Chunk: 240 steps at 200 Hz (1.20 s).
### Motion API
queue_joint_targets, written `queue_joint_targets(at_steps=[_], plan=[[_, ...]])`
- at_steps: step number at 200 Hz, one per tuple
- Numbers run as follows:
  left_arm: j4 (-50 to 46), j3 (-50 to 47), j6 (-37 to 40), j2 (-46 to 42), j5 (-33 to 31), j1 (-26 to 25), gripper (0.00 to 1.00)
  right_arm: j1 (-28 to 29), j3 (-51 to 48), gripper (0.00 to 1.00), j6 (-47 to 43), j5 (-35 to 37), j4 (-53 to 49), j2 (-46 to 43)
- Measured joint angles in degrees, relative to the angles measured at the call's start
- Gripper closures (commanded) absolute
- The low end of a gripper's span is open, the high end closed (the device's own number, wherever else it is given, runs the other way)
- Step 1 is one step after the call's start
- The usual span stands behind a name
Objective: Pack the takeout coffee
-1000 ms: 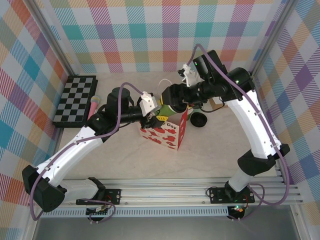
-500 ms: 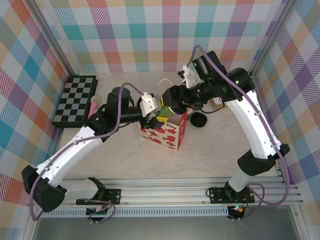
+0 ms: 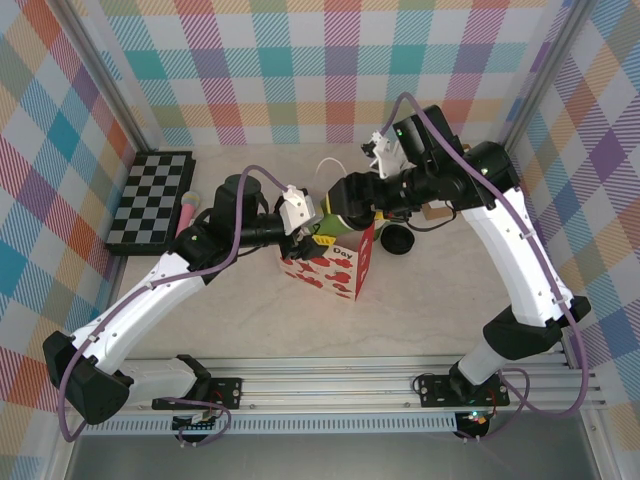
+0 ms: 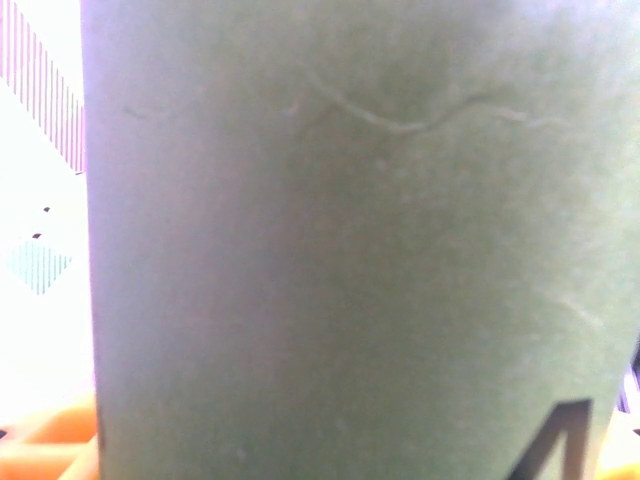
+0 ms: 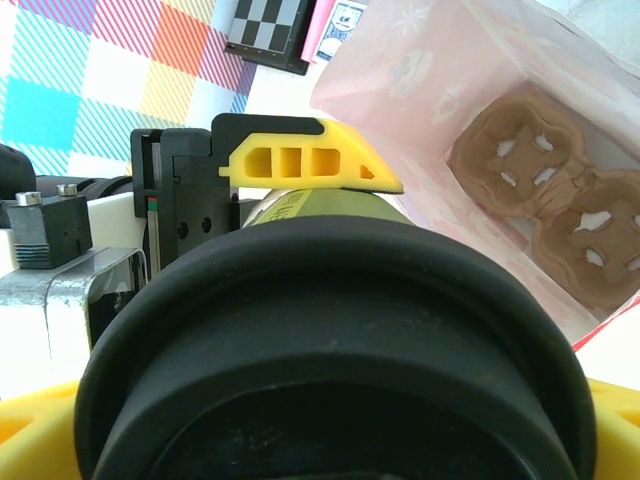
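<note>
Two end effectors meet over the bag right now, and the takeout coffee hangs between them, up off the desk and just above the open mouth of the red-and-white heart-printed bag. Coming in from the left, the left end effector is clamped on the cup's dark-green body: its wrist camera sits so close that the green paper wall crowds the picture, and from the other side one yellow finger lies flat along the cup's side. From the far right, the right end effector faces the cup's top end, jaws spread wide, with the round black lid sitting squarely between its yellow fingers; whether those fingers touch the lid I cannot tell. Beyond the cup, the bag's pale pink inside gapes open, and a brown pulp cup carrier rests at the bottom. On the desk just right of the bag sits a small black round object, and a chessboard lies well apart at the far left.
</note>
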Motion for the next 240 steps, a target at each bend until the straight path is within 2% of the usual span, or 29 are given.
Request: queue_joint_targets(at_steps=[21, 45, 52, 68, 79, 108, 120, 143, 166, 184, 208, 225, 240], plan=[[-0.07, 0.07, 0.00, 0.00, 0.11, 0.00, 0.35, 0.00, 0.00, 0.17, -0.04, 0.07, -0.04, 0.00], [-0.87, 0.48, 0.00, 0.02, 0.15, 0.00, 0.29, 0.00, 0.02, 0.26, -0.26, 0.20, -0.07, 0.02], [-1.33, 0.66, -0.02, 0.02, 0.17, 0.00, 0.24, 0.00, 0.02, 0.27, -0.37, 0.44, -0.07, 0.00], [-2.54, 0.72, -0.42, -0.26, -0.02, 0.00, 0.05, 0.11, 0.26, 0.30, -1.11, 1.66, -0.35, 0.02], [-3.43, 0.70, -0.72, -0.98, -0.46, 0.00, 0.00, 0.11, 0.83, 0.30, -2.05, 3.30, -1.07, 0.02], [-4.57, -1.05, -1.66, -7.30, -0.39, 1.25, 0.00, 0.11, 1.75, 0.32, -5.46, 8.57, -2.32, -0.11], [-4.17, -2.56, -4.63, -11.32, -1.33, 3.02, 0.00, 0.11, 1.75, 0.32, -7.52, 10.47, -2.32, -0.11], [-2.97, -1.53, -15.63, -14.05, -10.62, 7.87, 0.00, 0.11, 1.77, 0.35, -12.04, 13.92, -2.29, -0.04], [-9.05, 7.85, -29.90, -7.87, -23.74, 11.74, 0.02, 0.11, 5.20, 0.39, -16.85, 15.47, -3.26, 2.82], [-13.92, 13.53, -37.70, -1.62, -29.51, 12.98, 0.07, 0.11, 9.66, 0.41, -20.26, 14.27, -3.93, 7.10], [-20.50, 15.58, -44.28, 4.63, -30.73, 13.03, 0.14, 0.63, 12.35, 0.42, -23.82, 13.03, -4.94, 12.17], [-24.96, 16.94, -47.63, 8.35, -30.71, 13.03, 0.24, 1.62, 11.96, 0.43, -25.66, 13.38, -5.86, 14.14], [-27.32, 17.99, -49.09, 10.56, -29.99, 13.03, 0.29, 2.54, 11.47, 0.44, -26.86, 14.82, -6.34, 14.78]])
